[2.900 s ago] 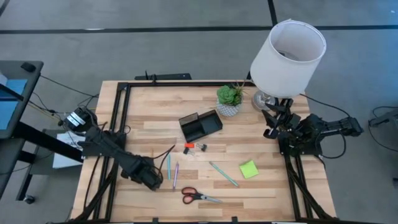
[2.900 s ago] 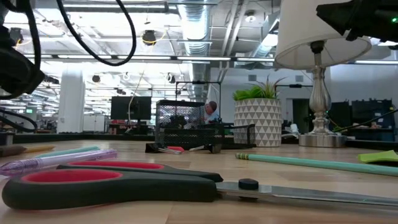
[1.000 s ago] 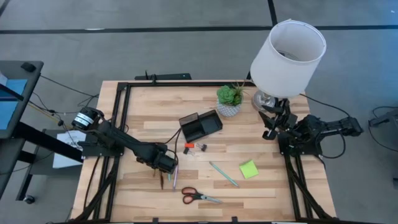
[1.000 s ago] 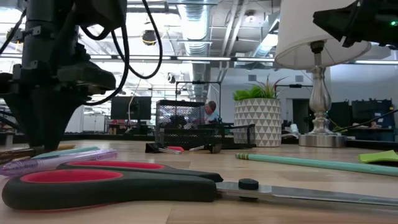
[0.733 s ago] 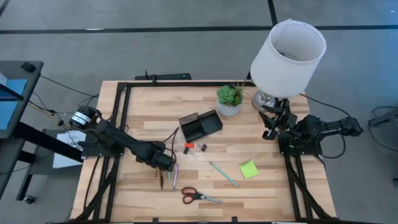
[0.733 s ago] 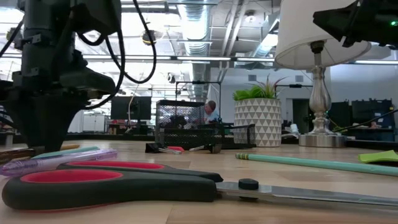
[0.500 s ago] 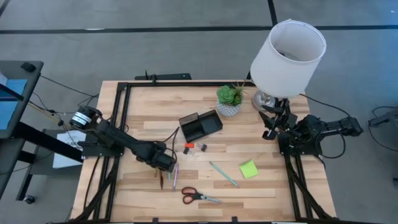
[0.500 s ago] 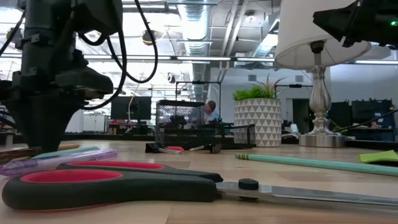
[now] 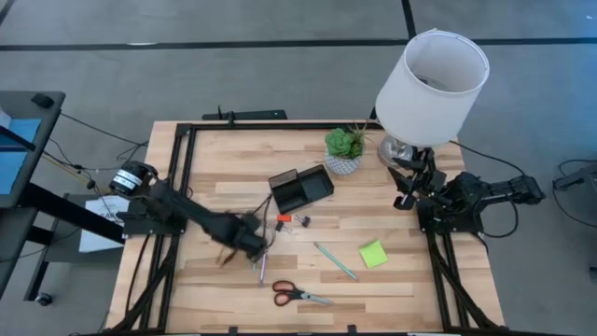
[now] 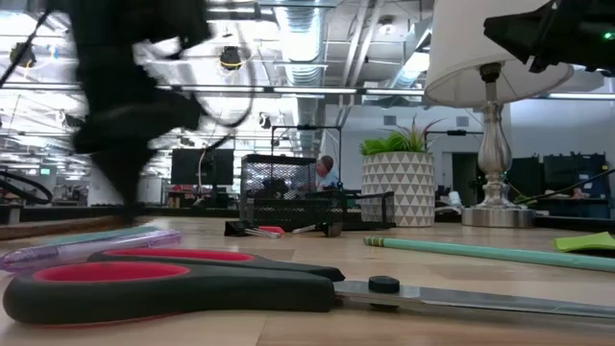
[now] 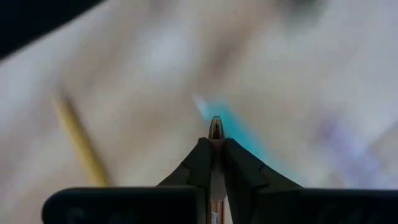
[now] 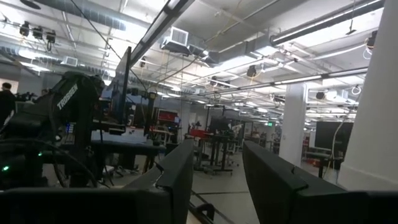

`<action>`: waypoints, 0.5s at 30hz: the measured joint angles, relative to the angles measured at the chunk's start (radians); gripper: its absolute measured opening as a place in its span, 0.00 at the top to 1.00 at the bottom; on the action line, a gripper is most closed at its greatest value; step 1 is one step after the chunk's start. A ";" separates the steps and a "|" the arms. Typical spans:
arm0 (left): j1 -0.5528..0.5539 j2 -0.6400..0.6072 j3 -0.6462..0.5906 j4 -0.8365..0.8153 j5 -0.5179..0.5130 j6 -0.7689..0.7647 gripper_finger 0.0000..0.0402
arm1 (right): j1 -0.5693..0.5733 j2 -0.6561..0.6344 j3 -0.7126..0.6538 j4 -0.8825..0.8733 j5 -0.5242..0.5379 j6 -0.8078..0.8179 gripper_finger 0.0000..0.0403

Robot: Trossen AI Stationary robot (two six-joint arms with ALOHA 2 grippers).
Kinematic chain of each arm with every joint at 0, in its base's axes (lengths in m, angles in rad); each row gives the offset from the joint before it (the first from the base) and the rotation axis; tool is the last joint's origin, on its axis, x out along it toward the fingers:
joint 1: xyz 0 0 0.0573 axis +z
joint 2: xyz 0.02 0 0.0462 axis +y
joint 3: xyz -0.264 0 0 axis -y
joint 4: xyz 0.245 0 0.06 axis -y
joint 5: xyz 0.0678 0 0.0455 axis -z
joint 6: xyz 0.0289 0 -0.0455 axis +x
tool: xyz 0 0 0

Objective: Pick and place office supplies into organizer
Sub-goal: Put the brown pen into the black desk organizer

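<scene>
My left gripper (image 9: pixel 249 245) hangs blurred over the pens left of the table's middle, shut on a thin brown pen (image 11: pixel 215 127). Under it lie a teal pen (image 11: pixel 233 130) and a purple pen (image 9: pixel 262 269). Red-handled scissors (image 9: pixel 297 295) lie flat near the front edge. A second teal pen (image 9: pixel 334 260) and the lime-green sticky pad (image 9: pixel 373 253) lie to the right. The small orange-and-white item (image 9: pixel 287 221) sits by the black organizer (image 9: pixel 300 189). My right gripper (image 12: pixel 217 158) waits open by the lamp's shade, with nothing between its fingers. My left gripper pinches the brown pen between its two fingers, which point down at the table. In the wrist view a brown strip fills the gap between them, and the pen's end (image 11: pixel 215 126) pokes out at their tips. Which part of the pen they have is hidden by the fingers.
A lamp with a white shade (image 9: pixel 432 70) and a small potted plant (image 9: pixel 343 149) stand at the far right of the table. A black frame (image 9: pixel 182 168) runs along the table's left and far edges. A yellowish stick (image 11: pixel 78 140) lies on the wood left of the pens.
My left gripper has swung a little toward the table's far right, fast enough to blur. The brown pen no longer lies on the near side of the gripper, beside the purple pen. The other supplies have stayed put.
</scene>
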 joint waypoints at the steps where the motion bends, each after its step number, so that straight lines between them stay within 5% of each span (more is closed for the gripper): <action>1: 0.012 -0.005 0.026 -0.002 -0.070 0.039 0.97 | 0.000 0.000 0.000 0.001 -0.003 0.000 0.67; 15: 0.189 -0.007 0.460 -0.160 -0.561 0.674 0.98 | 0.000 0.000 0.000 0.004 -0.002 0.000 0.67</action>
